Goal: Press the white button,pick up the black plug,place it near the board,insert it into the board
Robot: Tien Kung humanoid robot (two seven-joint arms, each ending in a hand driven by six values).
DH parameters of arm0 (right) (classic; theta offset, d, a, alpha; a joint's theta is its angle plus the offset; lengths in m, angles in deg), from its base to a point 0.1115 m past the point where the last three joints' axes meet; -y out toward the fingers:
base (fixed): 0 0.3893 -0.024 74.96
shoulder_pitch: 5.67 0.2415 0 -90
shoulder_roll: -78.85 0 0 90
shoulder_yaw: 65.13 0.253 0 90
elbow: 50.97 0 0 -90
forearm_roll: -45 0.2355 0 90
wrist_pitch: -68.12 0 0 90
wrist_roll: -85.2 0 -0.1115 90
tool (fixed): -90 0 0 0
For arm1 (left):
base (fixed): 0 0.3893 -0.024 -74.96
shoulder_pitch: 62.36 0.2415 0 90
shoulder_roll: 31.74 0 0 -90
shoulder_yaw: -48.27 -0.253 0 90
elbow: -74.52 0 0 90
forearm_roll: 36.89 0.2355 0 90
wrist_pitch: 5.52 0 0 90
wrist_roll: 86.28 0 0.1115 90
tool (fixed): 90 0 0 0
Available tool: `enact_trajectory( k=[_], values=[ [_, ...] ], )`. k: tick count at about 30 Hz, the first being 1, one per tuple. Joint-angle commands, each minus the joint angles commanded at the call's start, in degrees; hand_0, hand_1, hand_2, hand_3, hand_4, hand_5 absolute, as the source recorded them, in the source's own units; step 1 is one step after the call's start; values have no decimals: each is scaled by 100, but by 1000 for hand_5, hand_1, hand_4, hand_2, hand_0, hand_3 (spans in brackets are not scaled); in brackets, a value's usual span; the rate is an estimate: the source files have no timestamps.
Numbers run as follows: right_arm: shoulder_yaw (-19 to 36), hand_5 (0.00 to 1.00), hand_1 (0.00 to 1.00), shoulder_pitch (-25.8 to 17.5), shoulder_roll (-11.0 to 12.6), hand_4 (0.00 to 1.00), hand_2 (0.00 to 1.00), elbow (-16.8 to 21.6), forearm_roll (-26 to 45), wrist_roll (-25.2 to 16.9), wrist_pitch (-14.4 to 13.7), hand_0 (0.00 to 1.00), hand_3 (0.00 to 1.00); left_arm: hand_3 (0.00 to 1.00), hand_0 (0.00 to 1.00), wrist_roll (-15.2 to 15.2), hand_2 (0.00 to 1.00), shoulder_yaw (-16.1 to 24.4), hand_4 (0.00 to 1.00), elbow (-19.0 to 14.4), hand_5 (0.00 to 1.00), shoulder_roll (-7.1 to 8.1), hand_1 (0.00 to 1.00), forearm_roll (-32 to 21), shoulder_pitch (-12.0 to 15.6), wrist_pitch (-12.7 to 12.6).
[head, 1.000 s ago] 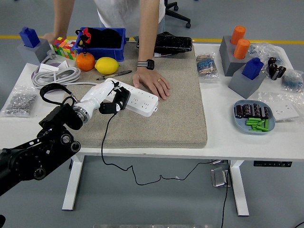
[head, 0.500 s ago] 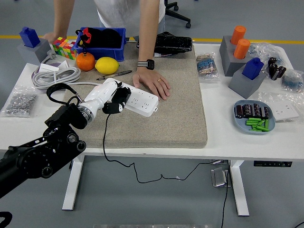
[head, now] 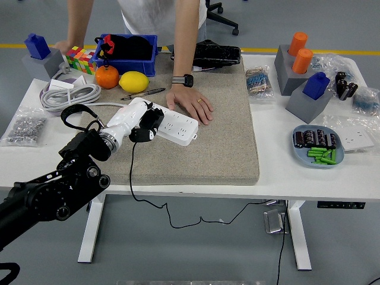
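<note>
A white power strip [head: 171, 123] lies slanted on the beige mat [head: 208, 142]. My left hand [head: 144, 123], white with black fingers, hangs over the strip's left end, shut on the black plug [head: 148, 124]. The plug's black cable [head: 132, 172] drops off the table's near edge. The plug sits at the strip's left end; I cannot tell whether it is seated in a socket. A person's hand [head: 191, 104] rests flat on the mat, touching the strip's far right end. The right arm is out of view.
At the back left are a coiled white cable [head: 70, 95], an orange [head: 107, 77], a lemon [head: 133, 81], a pen [head: 142, 94] and a blue bin [head: 126, 53]. A blue dish of parts [head: 317, 146] and grey blocks [head: 309, 98] stand at the right.
My left arm has shifted slightly to the right, bringing the plug closer onto the strip's left end. The person's hand has stayed put.
</note>
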Motion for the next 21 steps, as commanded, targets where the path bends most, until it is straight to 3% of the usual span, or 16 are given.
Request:
enact_trajectory(
  k=[12,21],
  values=[
    [3,335,601,4,-5,628,565,-1,4,-1,0,669,577,683,831,-54,733,-2,535,216,2,-188,806,-32,-120,-26],
    [-8,334,600,3,-11,627,565,-2,4,1,-1,668,577,679,830,-64,733,-4,536,306,2,-234,806,-77,-133,-28]
  ],
)
